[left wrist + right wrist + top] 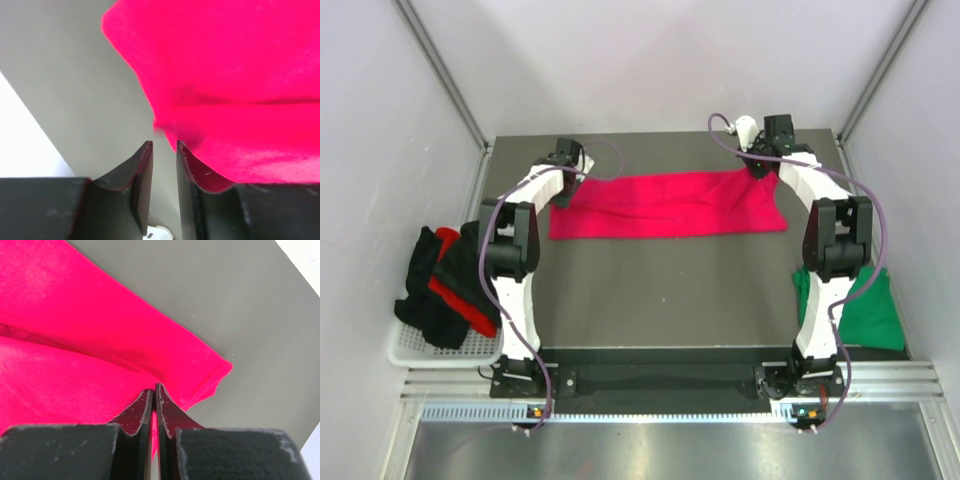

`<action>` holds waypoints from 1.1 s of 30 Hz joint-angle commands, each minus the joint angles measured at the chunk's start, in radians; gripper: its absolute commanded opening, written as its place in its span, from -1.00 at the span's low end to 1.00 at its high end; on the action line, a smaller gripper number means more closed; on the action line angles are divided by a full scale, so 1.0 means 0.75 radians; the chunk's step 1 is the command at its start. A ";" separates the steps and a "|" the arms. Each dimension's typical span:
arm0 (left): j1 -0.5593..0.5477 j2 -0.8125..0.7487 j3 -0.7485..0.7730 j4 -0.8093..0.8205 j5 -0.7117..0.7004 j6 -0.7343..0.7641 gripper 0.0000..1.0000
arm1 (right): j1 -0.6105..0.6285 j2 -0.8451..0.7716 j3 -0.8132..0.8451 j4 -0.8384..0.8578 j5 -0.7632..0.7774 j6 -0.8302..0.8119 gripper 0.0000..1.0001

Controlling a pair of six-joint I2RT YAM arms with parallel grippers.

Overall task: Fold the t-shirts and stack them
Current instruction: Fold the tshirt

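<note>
Looking from the arms' side, the nearest cloth is a dark green t-shirt (870,310) lying loose at the right edge of the surface (660,290). On the left, a white basket (408,352) holds black and red t-shirts (445,290) in a heap.

Farther back, the crimson-pink t-shirt (665,205) lies flat across the far half of the surface as a long band, doubled over lengthwise.

Both arms reach to its far corners. The left end effector (164,145) has its fingers slightly apart with bare surface showing in the gap, and the cloth's edge is draped against the outside of one finger rather than between them. The right end effector (154,387) is pinched almost closed, with a sliver of pink in the slit, so I judge it clamped on the shirt's hem near the corner.

The cloth looks light, limp and apt to sag or wrinkle. I'd grip both layers at the corners, so the band lifts evenly.
</note>
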 commanded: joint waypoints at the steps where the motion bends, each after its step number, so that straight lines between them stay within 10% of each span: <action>1: 0.001 -0.176 -0.016 0.069 -0.066 -0.070 -0.37 | -0.011 -0.012 0.056 0.036 -0.015 0.027 -0.99; 33: -0.054 -0.301 -0.599 0.177 0.075 -0.074 -0.67 | -0.005 0.052 0.084 0.065 0.042 0.062 -0.71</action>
